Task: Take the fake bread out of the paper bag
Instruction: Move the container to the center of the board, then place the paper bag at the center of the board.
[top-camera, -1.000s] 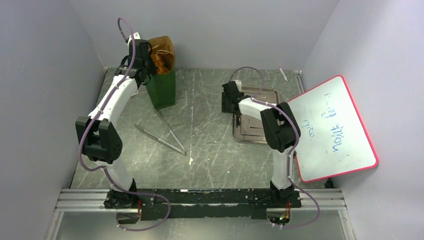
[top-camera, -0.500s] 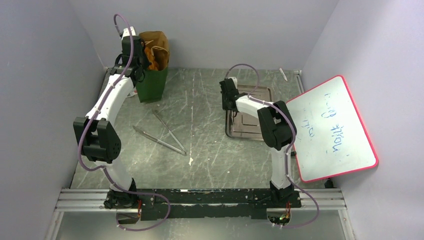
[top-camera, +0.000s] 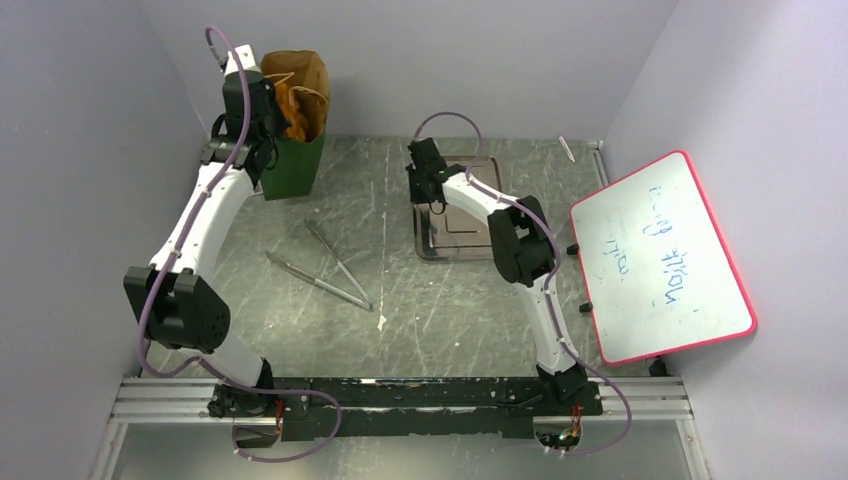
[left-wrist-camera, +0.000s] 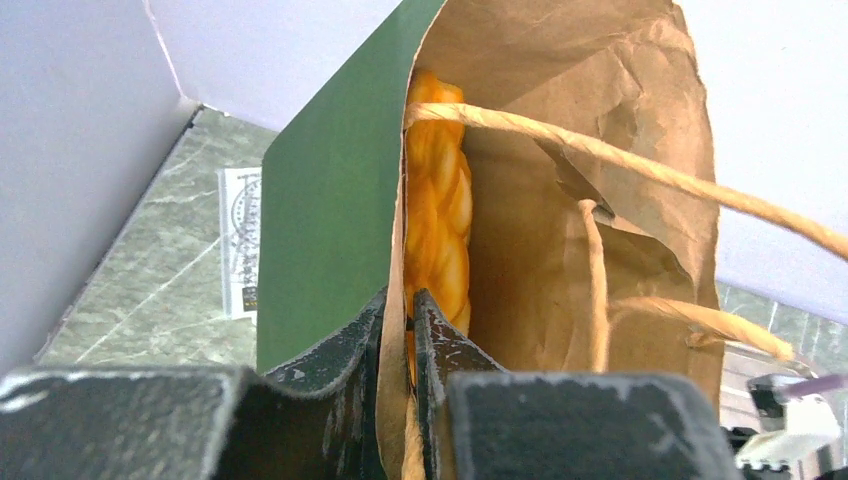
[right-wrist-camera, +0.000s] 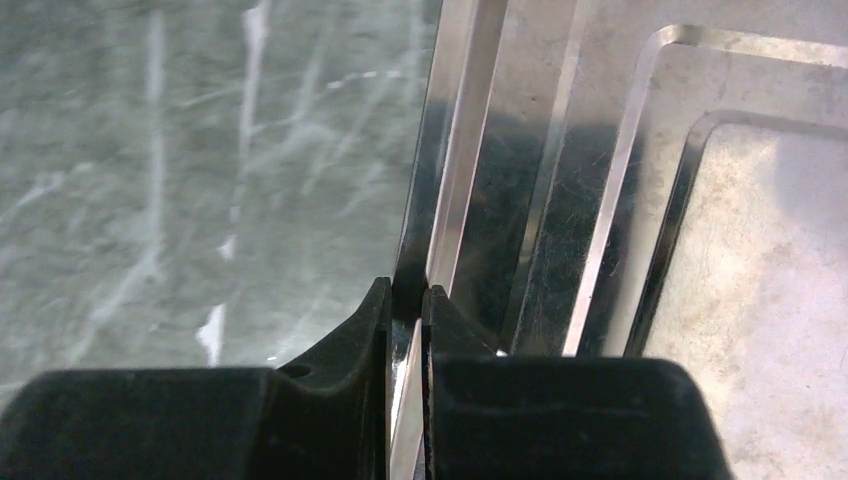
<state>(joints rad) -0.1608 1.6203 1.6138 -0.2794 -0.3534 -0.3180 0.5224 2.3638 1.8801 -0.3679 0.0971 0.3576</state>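
Left gripper (left-wrist-camera: 400, 312) pinches bag (left-wrist-camera: 320, 220) wall; bread (left-wrist-camera: 437, 200) inside, against that wall — hard pull may tear paper or tip bag. Right gripper (right-wrist-camera: 405, 308) clamps tray (right-wrist-camera: 455, 150) rim — thin edge may slip.

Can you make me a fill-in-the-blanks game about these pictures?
The left pincer pinches the wall of the tall paper bag with cord handles, dark ____ outside.
The orange toy bread sits ____ that bag.
The right pincer, on the rim of the flat grey metal tray, is ____ (open or shut).
Missing words: green, inside, shut.
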